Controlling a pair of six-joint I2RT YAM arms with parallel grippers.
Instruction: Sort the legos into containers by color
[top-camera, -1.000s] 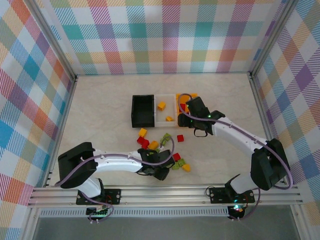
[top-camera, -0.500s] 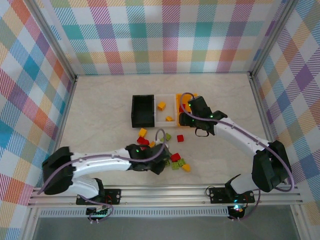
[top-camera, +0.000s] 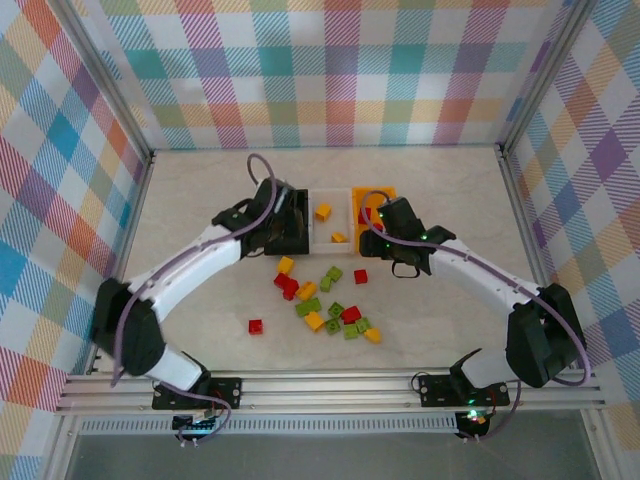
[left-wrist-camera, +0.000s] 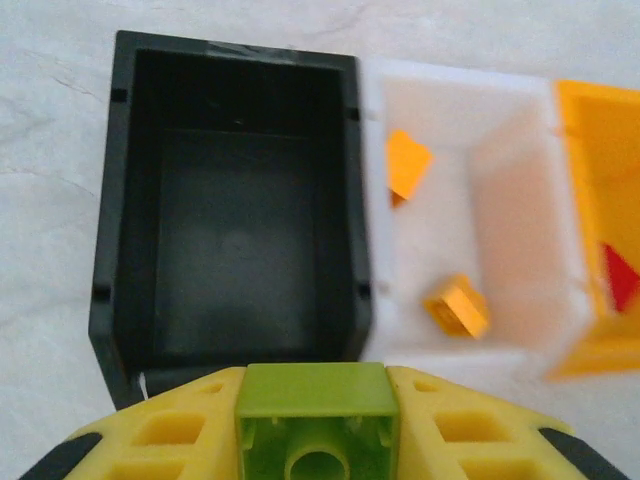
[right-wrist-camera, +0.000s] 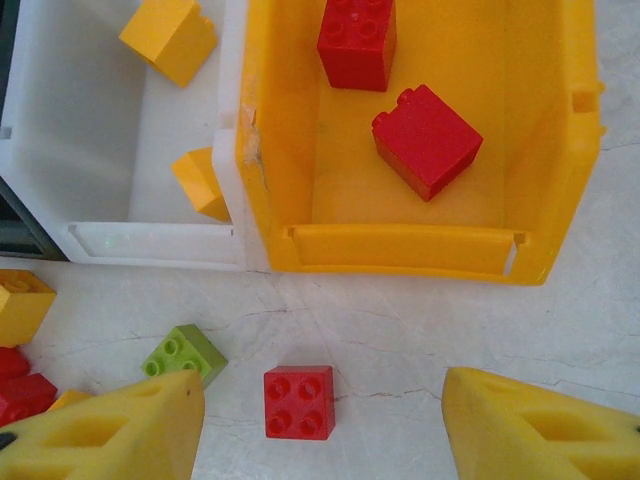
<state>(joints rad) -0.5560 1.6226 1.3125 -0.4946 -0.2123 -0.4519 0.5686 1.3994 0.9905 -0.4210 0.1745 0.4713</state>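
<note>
Left claw (left-wrist-camera: 318, 445): clenched on a green lego (left-wrist-camera: 316, 392).
Black container (left-wrist-camera: 106, 200): seen just ahead of that claw.

Overhead view of the whole table (top-camera: 450, 190); both wrist views showing the shared white bin (left-wrist-camera: 500, 220).

orange-yellow bin (right-wrist-camera: 420, 262) holding two red bricks (right-wrist-camera: 427, 140), loose red brick (right-wrist-camera: 298, 410) between spread tool (right-wrist-camera: 322, 385) fingers
</note>
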